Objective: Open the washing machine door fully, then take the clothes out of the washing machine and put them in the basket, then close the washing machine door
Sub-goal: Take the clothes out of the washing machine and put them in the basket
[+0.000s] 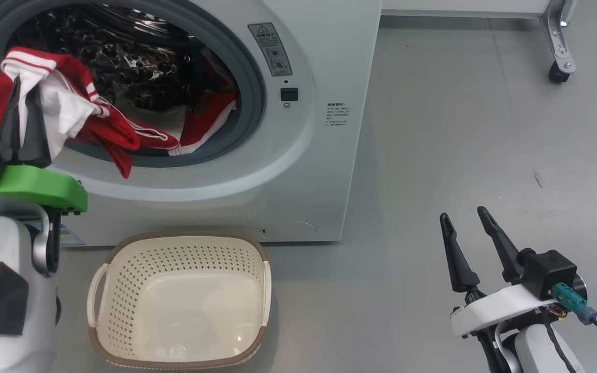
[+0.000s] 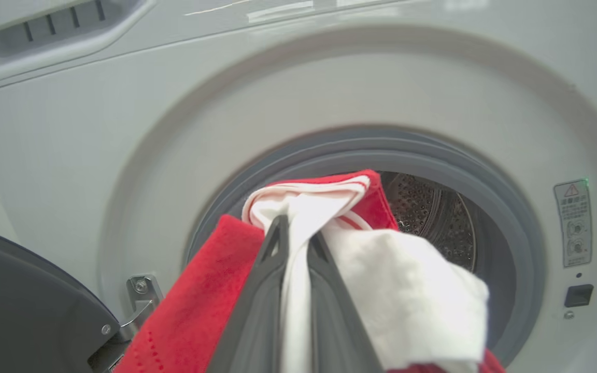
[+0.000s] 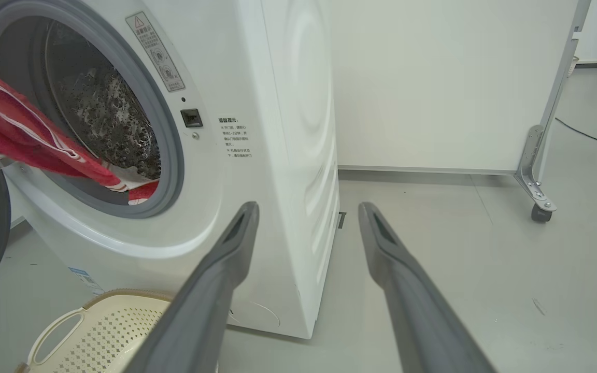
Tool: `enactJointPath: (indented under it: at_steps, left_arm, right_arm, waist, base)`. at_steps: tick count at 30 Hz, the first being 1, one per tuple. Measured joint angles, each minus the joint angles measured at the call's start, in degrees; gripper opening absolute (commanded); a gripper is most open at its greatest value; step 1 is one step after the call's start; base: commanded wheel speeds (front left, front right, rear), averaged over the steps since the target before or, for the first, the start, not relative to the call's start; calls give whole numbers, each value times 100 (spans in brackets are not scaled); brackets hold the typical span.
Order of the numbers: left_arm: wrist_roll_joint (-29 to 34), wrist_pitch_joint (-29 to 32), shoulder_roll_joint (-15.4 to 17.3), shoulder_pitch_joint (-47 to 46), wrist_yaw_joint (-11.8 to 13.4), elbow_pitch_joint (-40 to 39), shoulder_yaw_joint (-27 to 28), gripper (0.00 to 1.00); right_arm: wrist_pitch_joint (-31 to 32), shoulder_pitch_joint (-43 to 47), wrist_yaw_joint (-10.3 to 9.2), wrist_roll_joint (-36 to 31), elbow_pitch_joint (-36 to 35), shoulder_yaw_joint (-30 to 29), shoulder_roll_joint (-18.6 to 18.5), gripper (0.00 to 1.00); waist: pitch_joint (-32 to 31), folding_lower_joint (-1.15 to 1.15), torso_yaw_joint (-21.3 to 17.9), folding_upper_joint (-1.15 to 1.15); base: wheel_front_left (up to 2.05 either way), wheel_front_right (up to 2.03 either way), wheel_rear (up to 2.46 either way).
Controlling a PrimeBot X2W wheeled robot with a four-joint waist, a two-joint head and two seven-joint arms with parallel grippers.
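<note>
My left gripper (image 1: 25, 87) is shut on a bunch of red and white clothes (image 1: 73, 111), held up in front of the washing machine (image 1: 298, 166) at the left of its round opening. The cloth trails from the fingers (image 2: 272, 269) back over the grey rubber ring into the steel drum, where more red and white clothes (image 1: 210, 119) lie. The washing machine door (image 2: 24, 305) stands open at the left, its dark rim partly in view. The cream basket (image 1: 179, 300) sits on the floor below the opening, with nothing in it. My right gripper (image 1: 468, 224) hangs open over bare floor at the lower right.
Grey floor (image 1: 459, 129) stretches to the right of the machine. A white panel on a metal leg with a caster wheel (image 1: 557, 72) stands at the back right. A cable (image 3: 588, 135) runs along the floor behind it.
</note>
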Motion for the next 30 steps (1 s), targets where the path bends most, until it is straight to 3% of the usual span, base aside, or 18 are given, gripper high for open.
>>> enactJointPath:
  at_steps: [12,24,30]
  left_arm:
    - [64,-13,-158,569,-11,-1135,47,0]
    - [83,-30,-193,1347,-210,-811,-256,0]
    - [75,261,-192,1438,-261,-600,-364,0]
  right_arm:
    - [0,18,44,-42,-27,20,5,100]
    - [0,86,49,-54,-103,92,15,100]
    - [0,73,51,-110,-148,177,16,100]
  waist:
    - [-72,0,73,0]
    - [68,0,16,0]
    - [283,0,-67,0]
  base:
    - [0,0,0]
    - [0,0,0]
    - [0,0,0]
